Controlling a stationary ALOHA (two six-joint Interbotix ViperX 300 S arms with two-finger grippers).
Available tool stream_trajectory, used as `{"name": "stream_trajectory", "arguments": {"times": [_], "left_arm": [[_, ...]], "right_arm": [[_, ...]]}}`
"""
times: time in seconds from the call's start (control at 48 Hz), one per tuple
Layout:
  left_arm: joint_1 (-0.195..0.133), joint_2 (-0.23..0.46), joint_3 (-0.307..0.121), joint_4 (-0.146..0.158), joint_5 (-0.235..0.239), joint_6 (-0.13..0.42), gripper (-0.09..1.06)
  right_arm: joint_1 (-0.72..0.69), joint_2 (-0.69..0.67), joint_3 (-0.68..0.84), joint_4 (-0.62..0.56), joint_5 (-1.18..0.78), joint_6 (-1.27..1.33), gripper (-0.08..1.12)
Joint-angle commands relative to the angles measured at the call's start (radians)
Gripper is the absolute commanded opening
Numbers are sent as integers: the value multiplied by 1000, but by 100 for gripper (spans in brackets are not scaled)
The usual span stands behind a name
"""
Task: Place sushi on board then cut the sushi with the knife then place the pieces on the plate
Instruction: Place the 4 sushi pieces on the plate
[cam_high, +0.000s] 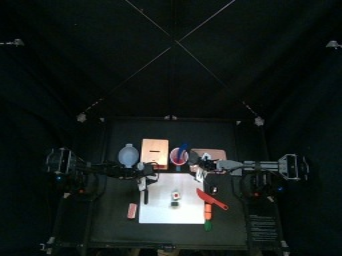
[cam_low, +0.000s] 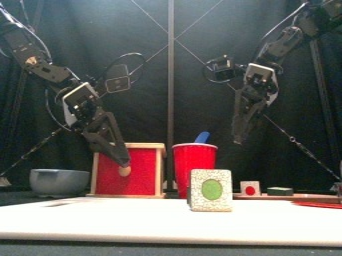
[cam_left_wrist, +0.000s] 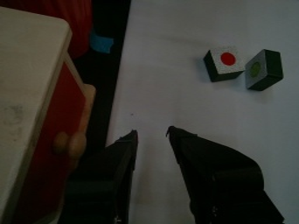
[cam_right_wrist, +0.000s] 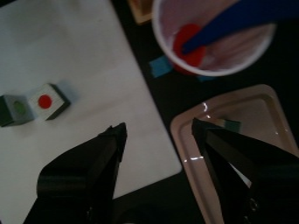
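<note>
Two sushi pieces (cam_left_wrist: 225, 63) on board (cam_left_wrist: 163, 87), seemingly touching.

Small blk table (cam_high: 114, 228): flat white cutting board (cam_high: 174, 218) at ctr, toward near edge. Far row, L to R: blue-grey bowl (cam_low: 59, 181) w/ two handles, pale wooden box (cam_low: 127, 170) w/ red drawer front, round red cup (cam_low: 195, 168). Flat pink tray (cam_right_wrist: 263, 114) just R of cup.

Black jointed arms (cam_low: 40, 65); dark claws (cam_left_wrist: 152, 131).
</note>
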Motion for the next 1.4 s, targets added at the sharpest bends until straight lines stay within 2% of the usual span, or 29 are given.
{"name": "stream_trajectory", "arguments": {"times": [0.021,0.292,0.708,1.396], "left_arm": [[6,-5,-18,0,-3,0,75],[8,6,-17,0,-3,0,75],[6,21,-17,-12,-3,0,75],[8,23,-6,-11,-3,5,75]], "right_arm": [[60,14,-34,-17,-21,3,93],[126,98,-91,12,-37,3,94],[193,255,-195,-9,-28,2,94],[225,376,-287,2,23,0,94]]}}
